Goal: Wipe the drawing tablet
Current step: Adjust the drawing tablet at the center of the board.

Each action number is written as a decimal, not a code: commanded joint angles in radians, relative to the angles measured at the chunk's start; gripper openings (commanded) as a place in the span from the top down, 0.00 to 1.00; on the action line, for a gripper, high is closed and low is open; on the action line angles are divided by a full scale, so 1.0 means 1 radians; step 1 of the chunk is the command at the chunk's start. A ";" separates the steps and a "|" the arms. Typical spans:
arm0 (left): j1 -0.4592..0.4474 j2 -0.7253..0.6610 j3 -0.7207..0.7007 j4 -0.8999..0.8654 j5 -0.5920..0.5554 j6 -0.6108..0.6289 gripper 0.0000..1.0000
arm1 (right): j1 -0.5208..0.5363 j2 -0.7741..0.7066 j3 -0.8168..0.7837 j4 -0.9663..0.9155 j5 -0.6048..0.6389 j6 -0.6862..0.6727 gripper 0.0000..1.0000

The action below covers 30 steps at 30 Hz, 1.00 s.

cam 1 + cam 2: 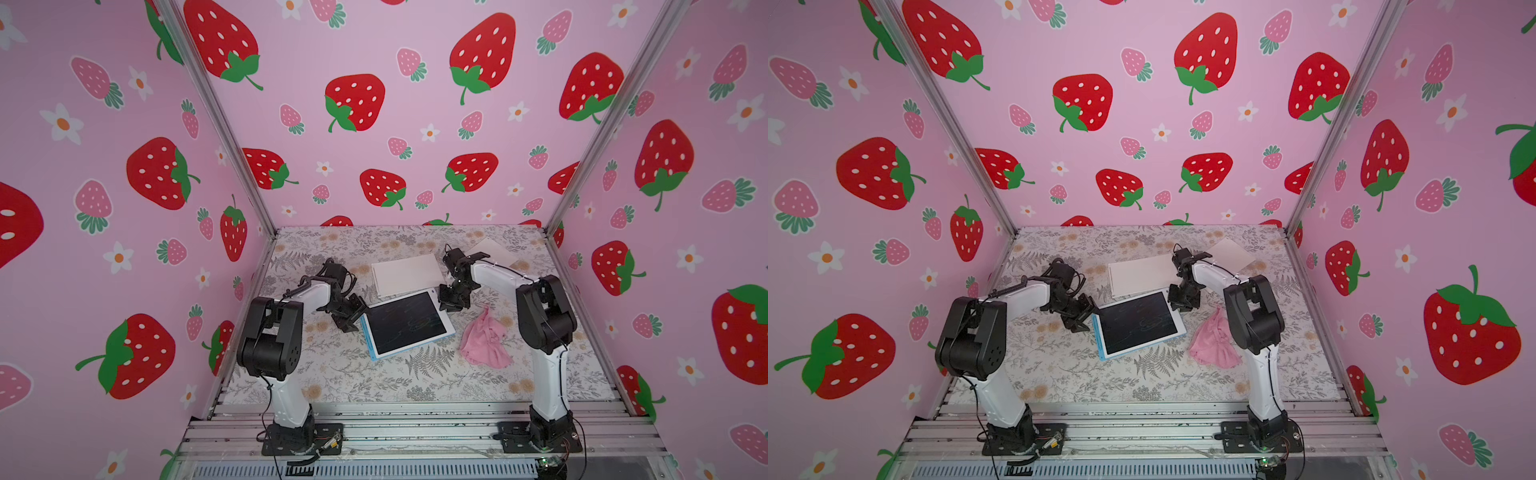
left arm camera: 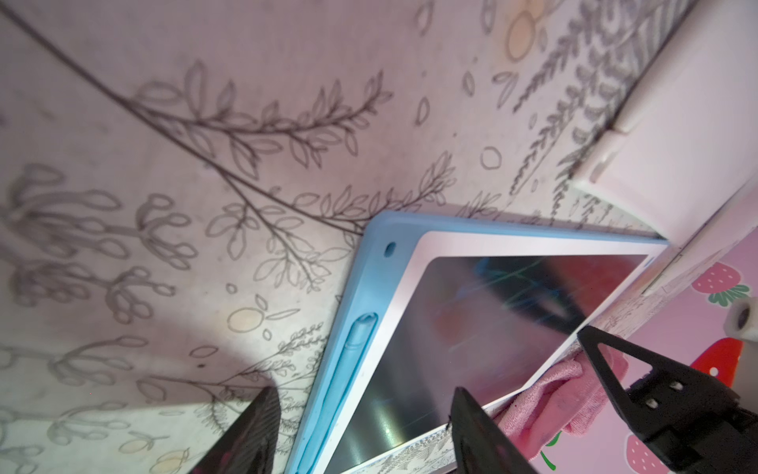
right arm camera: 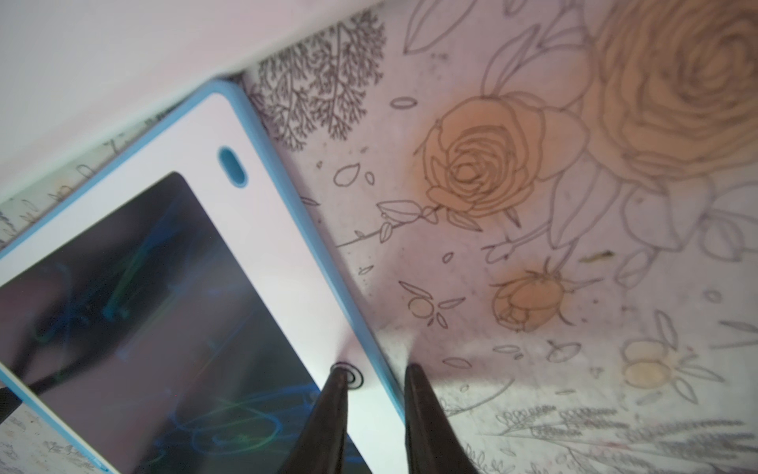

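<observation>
left gripper: spread over stylus edge of blue-framed white drawing tablet | right gripper: narrowly parted, astride opposite edge (blurred) | crumpled pink cloth: beside tablet

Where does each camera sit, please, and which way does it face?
Both top views: high behind the left arm and right arm, looking down over the table; both arms, drawing tablet and pink cloth show.
Left wrist: on the left arm, looking past the left pincer at the tablet's blue edge; its two fingers show.
Right wrist: on the right arm, looking past the right pincer at the tablet's white bezel; its fingers show.
Shared: both wrist views show the tablet's scribbled screen.
</observation>
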<state>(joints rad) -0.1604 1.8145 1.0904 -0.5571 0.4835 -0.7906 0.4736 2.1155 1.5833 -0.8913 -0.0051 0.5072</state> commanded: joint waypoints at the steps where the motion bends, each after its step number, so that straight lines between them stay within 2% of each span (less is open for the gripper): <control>1: 0.000 0.036 -0.016 -0.007 -0.040 0.004 0.33 | 0.012 0.071 -0.019 -0.075 0.077 0.003 0.75; 8: -0.001 0.028 -0.010 -0.014 -0.041 0.008 0.33 | 0.026 0.093 -0.042 -0.085 0.107 0.031 0.73; 14: -0.001 0.021 -0.014 -0.021 -0.045 0.014 0.33 | 0.040 0.140 0.052 -0.140 0.130 0.066 0.73; 17: -0.001 0.016 -0.018 -0.018 -0.046 0.012 0.33 | 0.037 0.103 0.028 -0.107 0.100 0.078 0.66; 22: 0.003 0.027 -0.031 0.013 -0.024 -0.006 0.32 | -0.005 0.015 0.000 -0.029 -0.080 0.031 0.49; 24: 0.002 0.038 -0.035 0.028 -0.004 -0.021 0.32 | -0.032 0.001 0.005 -0.009 -0.173 -0.022 0.38; 30: 0.001 0.053 -0.026 -0.003 -0.004 -0.030 0.30 | -0.136 0.047 0.053 -0.025 -0.475 -0.172 0.33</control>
<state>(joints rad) -0.1585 1.8168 1.0878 -0.5377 0.5091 -0.8104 0.3771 2.1262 1.6150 -0.9089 -0.2874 0.4328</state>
